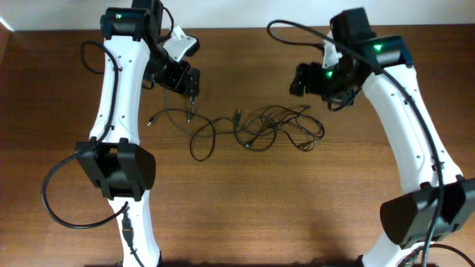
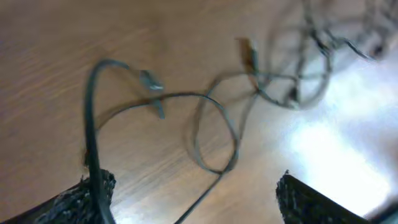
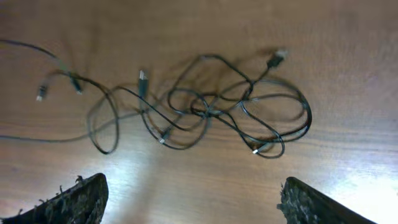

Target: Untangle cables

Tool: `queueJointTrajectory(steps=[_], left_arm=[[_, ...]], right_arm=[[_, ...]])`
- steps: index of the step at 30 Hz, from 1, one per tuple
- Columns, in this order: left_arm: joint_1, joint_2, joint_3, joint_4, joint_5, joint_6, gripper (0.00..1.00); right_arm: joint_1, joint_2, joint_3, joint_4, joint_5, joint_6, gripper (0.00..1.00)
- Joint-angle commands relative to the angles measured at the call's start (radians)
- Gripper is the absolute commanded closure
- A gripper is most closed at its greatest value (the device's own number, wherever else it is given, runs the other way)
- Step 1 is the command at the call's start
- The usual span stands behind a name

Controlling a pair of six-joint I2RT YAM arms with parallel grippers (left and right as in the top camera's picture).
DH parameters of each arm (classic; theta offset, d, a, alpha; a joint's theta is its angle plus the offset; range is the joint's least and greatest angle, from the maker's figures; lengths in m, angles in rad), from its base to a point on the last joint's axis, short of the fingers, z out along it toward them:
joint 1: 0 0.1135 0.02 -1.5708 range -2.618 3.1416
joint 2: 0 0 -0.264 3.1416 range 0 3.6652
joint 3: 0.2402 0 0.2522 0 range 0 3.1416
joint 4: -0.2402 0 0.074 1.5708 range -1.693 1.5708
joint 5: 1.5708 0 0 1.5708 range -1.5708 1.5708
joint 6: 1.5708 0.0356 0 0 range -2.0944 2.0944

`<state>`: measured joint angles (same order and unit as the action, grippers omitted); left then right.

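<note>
The thin black cables (image 1: 278, 126) lie mid-table as a tangled clump, with a looser loop (image 1: 202, 141) and plug ends trailing left. My left gripper (image 1: 188, 83) hovers above the left strands, open. In the left wrist view the loop (image 2: 214, 134) lies ahead of the jaws (image 2: 196, 193), and one strand (image 2: 92, 137) runs up against the left finger. My right gripper (image 1: 300, 80) is open and empty, above and behind the clump. The right wrist view shows the clump (image 3: 236, 102) ahead of the jaws (image 3: 193, 190).
The brown wooden table (image 1: 245, 208) fills the view. The arm bases stand at the front left (image 1: 119, 170) and front right (image 1: 423, 211). Thick black robot cables hang by each arm.
</note>
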<state>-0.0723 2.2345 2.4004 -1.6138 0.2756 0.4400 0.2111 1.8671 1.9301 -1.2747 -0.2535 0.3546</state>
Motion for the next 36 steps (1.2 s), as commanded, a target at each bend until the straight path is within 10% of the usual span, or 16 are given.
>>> queueJointTrajectory(steps=[1,7,9,11,12,15,20,26,36], left_arm=[[-0.01,-0.025,-0.01,-0.075,0.224,0.367,0.12],[-0.012,-0.025,-0.011,-0.064,0.209,0.378,0.11],[-0.012,-0.025,-0.011,0.02,0.148,0.113,0.16],[-0.021,-0.025,-0.011,0.096,-0.227,-0.354,0.15],[-0.032,-0.025,-0.011,0.1,-0.347,-0.399,0.14],[-0.063,-0.024,-0.011,0.124,-0.359,-0.345,0.13],[-0.126,-0.024,-0.042,0.183,0.174,-0.06,0.31],[-0.252,-0.024,-0.224,0.299,0.074,-0.451,0.36],[-0.411,-0.024,-0.356,0.455,-0.148,-0.711,0.46]], right_arm=[[-0.005,-0.01,0.045,-0.015,-0.005,-0.01,0.1],[-0.037,-0.009,0.045,-0.042,0.002,-0.008,0.1],[-0.065,-0.009,0.045,-0.058,0.002,0.003,0.09],[-0.087,-0.009,0.045,-0.072,0.002,0.003,0.09],[-0.089,-0.009,0.045,-0.076,0.003,0.002,0.08],[-0.089,-0.009,0.045,-0.076,0.018,0.002,0.08],[-0.089,-0.009,0.045,-0.077,0.083,0.002,0.05],[-0.168,-0.009,0.043,-0.08,0.093,0.002,0.04],[-0.227,-0.009,0.006,-0.082,0.093,-0.006,0.04]])
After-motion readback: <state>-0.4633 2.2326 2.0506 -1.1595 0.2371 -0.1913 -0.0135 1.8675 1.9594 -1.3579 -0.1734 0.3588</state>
